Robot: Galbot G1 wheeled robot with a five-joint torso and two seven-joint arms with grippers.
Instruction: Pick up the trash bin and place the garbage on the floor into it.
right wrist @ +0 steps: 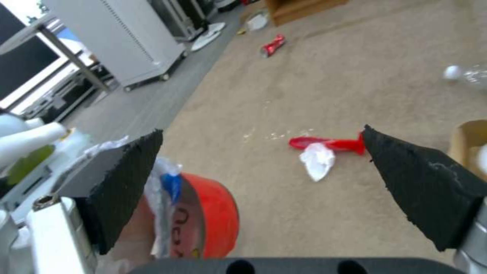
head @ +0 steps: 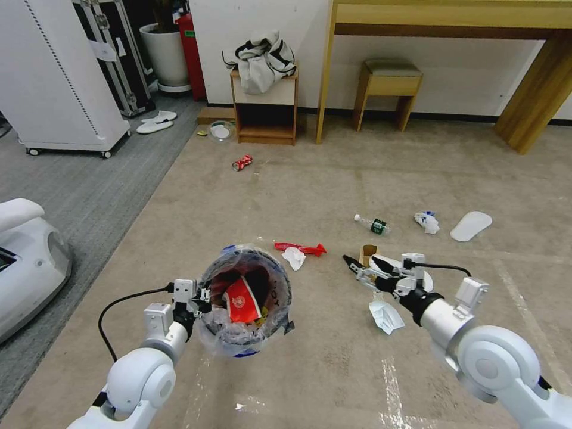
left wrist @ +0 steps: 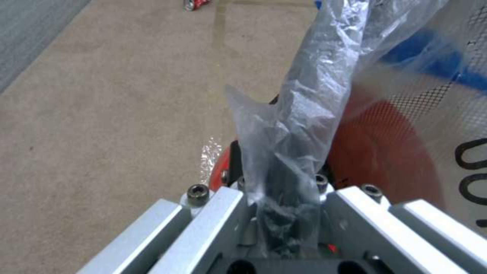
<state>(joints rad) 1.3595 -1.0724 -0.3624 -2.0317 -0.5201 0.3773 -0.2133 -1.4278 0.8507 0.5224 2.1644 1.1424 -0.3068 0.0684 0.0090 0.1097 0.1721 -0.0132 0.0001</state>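
So the trash bin (head: 247,307) sits low in front of the robot, held at its rim by the left pincer (head: 202,298), which is pinching the rim and the crinkly plastic liner (left wrist: 299,114). There's a red wrapper (head: 241,301) already inside. The right pincer (head: 363,265) hangs off to the right with its black fingers (right wrist: 121,182) spread wide, nothing in them.

Around it on the beige carpet floor (head: 333,179): a red wrapper (head: 301,247) with a white tissue (head: 294,257) touching it, a brown carton (head: 366,253), a clear bottle (head: 372,224), another tissue (head: 426,221), a white slipper (head: 471,226), and a crushed red can (head: 242,162) farther off.

Room-wise, grey ribbed carpet (head: 89,190) runs along the left, with a white cabinet on wheels (head: 59,77), and a jacket (head: 262,59) lies on a small shelf unit (head: 266,110) by the wall.
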